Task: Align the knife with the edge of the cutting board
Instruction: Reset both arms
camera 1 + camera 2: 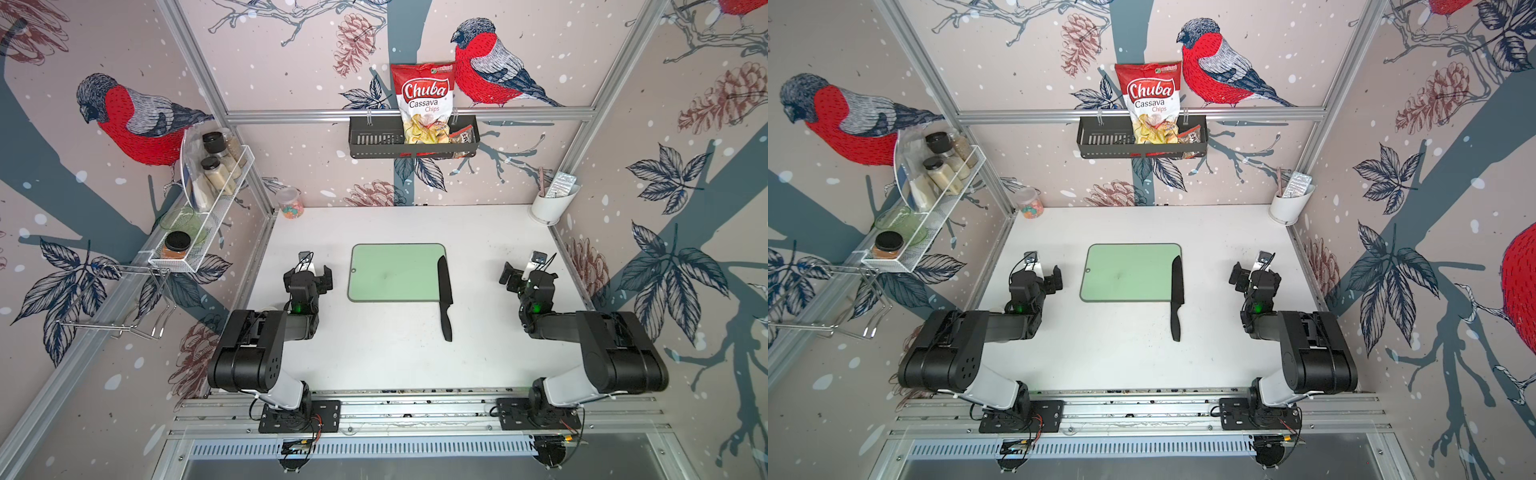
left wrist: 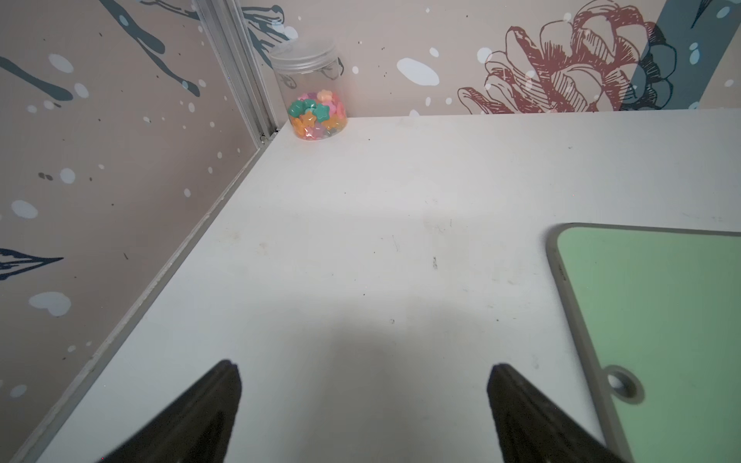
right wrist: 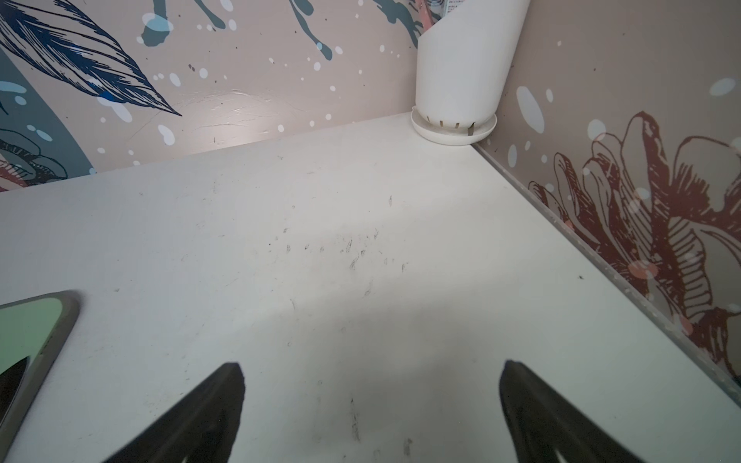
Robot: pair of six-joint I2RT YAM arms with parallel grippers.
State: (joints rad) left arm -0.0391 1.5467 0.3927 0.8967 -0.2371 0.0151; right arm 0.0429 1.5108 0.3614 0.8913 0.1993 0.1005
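All-black kitchen knife (image 1: 445,297) lies along the right short edge of the pale mint-green rectangular cutting board (image 1: 395,272) — blade on it, handle out on the white table (image 1: 374,353). Left gripper (image 2: 363,364) and right gripper (image 3: 371,364) — jaws spread, empty.

A clear jar (image 2: 312,92) of coloured stars stood on the white counter (image 2: 361,240), in the corner well ahead of the left pincer (image 2: 363,366). A white cup (image 3: 461,72) on a saucer stood in the other far corner, well ahead of the right pincer (image 3: 371,364), with a foil packet (image 1: 561,183) in it. On the back wall, far beyond both pincers, a black basket (image 1: 374,143) held a chips bag (image 1: 424,99) and a small packet (image 1: 463,139). On the side wall, outward of the left pincer, a wire shelf (image 1: 224,212) carried spice jars (image 1: 216,170), a green bowl (image 1: 183,224) and a black-lidded pot (image 1: 176,245).
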